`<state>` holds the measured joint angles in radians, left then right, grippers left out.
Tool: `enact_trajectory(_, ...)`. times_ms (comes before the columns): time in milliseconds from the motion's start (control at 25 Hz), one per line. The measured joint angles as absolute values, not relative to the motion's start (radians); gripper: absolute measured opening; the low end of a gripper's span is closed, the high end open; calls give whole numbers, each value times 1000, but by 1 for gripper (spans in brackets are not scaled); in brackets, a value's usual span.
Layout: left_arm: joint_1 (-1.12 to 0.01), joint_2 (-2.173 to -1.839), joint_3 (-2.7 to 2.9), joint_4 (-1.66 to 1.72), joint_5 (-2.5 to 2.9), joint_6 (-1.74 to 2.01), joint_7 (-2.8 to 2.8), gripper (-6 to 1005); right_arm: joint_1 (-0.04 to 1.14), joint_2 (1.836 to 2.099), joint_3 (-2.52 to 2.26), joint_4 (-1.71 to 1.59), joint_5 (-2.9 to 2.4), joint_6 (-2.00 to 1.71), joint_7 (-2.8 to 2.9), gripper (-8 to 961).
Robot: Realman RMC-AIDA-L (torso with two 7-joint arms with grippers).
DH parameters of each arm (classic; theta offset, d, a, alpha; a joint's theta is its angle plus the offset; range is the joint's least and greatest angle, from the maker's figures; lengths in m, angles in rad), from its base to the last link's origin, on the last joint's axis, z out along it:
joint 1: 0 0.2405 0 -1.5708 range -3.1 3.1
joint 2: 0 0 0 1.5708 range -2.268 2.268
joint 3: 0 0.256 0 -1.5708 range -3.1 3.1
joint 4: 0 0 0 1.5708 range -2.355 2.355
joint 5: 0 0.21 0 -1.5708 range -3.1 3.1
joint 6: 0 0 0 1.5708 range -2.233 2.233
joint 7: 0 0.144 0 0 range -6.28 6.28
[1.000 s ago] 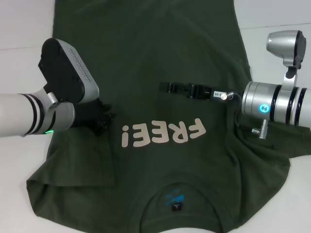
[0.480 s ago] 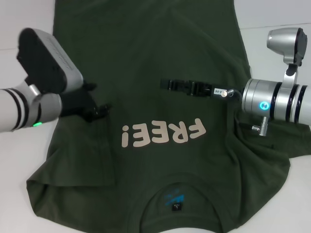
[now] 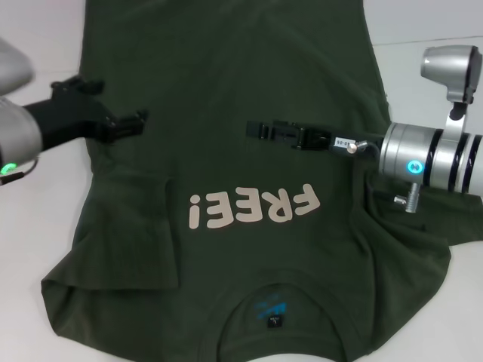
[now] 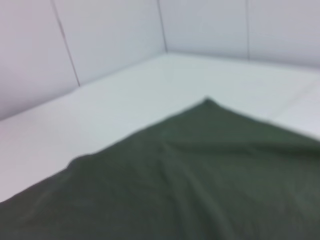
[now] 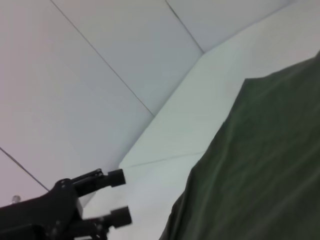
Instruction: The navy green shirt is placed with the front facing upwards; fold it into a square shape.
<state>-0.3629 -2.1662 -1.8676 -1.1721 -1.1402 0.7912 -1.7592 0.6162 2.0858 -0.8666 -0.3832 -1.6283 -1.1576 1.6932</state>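
You have little folding done: the navy green shirt (image 3: 249, 151) lies spread on the white table (image 3: 38, 249), front up, only its left sleeve tucked inward. Your left gripper (image 3: 121, 121) hovers parted and empty over the shirt's left edge; your right gripper (image 3: 260, 130) hangs above its chest, jaws unreadable.

A white tabletop (image 3: 423, 23) fills the scene, plain and flat. Pale wall panels (image 5: 75, 75) with thin dark seams rise behind its far edge.

Dark olive-green shirt (image 3: 249, 98), pale beige letters (image 3: 254, 208), blue collar print (image 3: 270, 306).
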Motion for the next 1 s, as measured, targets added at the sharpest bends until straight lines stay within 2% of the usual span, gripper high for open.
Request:
enact_trajectory(240, -319, -2166, -2012, -1147, -1385, 930, -1646, 878, 601, 2085, -853, -386, -1614, -1173, 1665, 894)
enact_trajectory(720, -285, -2166, -2231, -882, -1737, 1304, -1391, 880, 551, 2077, -774, -415, -1613, -1283, 1537, 917)
enact_trajectory(880, -282, -2164, -2268, -820, -1755, 1374, -1381, 881, 531, 2062, -747, -416, -1615, -1329, 1534, 922)
enact_trajectory(1000, -276, -2163, -2269, -806, -1749, 1413, -1397, 883, 513, 2039, -757, -419, -1630, -1347, 1583, 920)
